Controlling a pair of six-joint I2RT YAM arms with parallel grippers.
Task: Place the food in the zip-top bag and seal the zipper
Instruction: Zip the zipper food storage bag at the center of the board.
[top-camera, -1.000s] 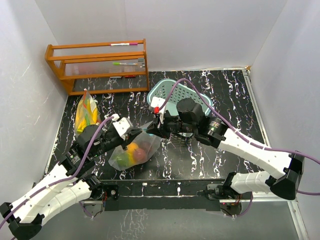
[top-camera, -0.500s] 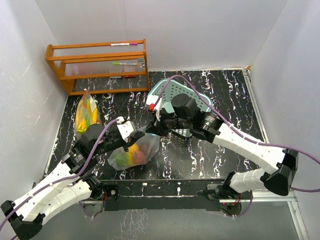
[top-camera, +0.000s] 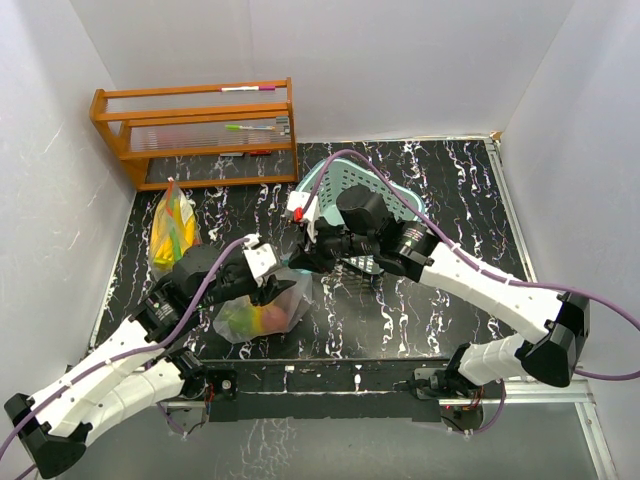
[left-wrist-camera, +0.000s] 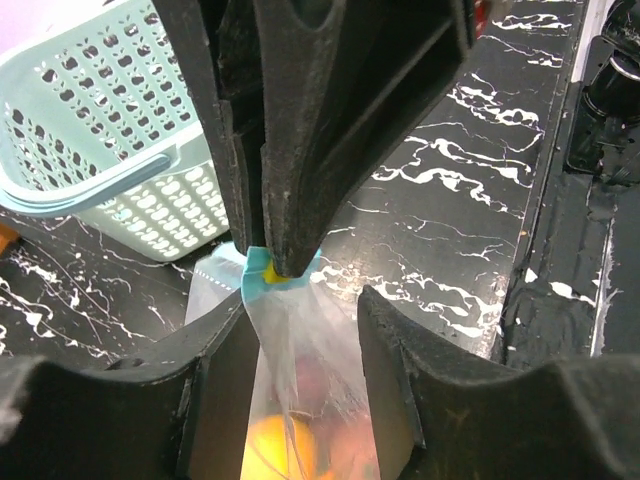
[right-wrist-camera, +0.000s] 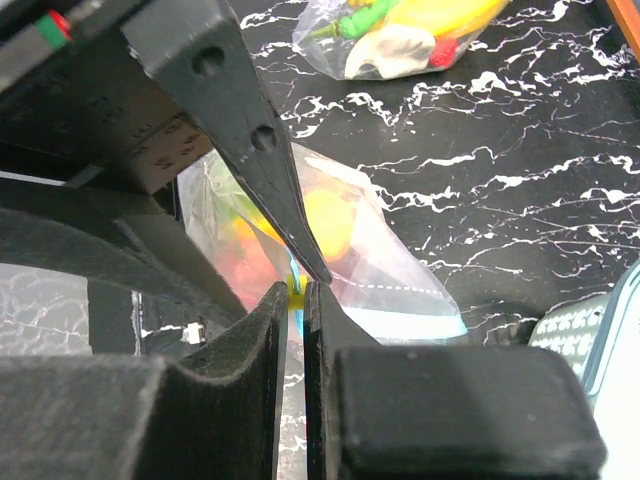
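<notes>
The clear zip-top bag (top-camera: 262, 312) lies at the table's near middle with a yellow fruit (right-wrist-camera: 338, 215) and red fruit (right-wrist-camera: 245, 265) inside. Its blue zipper strip (right-wrist-camera: 415, 325) points toward the basket. My right gripper (top-camera: 300, 262) is shut on the yellow slider (right-wrist-camera: 297, 291) at the bag's top; it also shows in the left wrist view (left-wrist-camera: 273, 262). My left gripper (left-wrist-camera: 305, 305) is open, its fingers either side of the bag's neck just below the slider, and shows in the top view (top-camera: 277, 290).
A second bag (top-camera: 172, 228) with yellow bananas and a green pepper lies at the far left. The pale teal mesh basket (top-camera: 330, 172) stands behind the right gripper. A wooden rack (top-camera: 195, 130) stands at the back left. White walls enclose the table.
My left gripper has moved right and nearer, onto the bag's neck. My right gripper has stayed almost in place with the slider. The bag has bunched toward the near left.
</notes>
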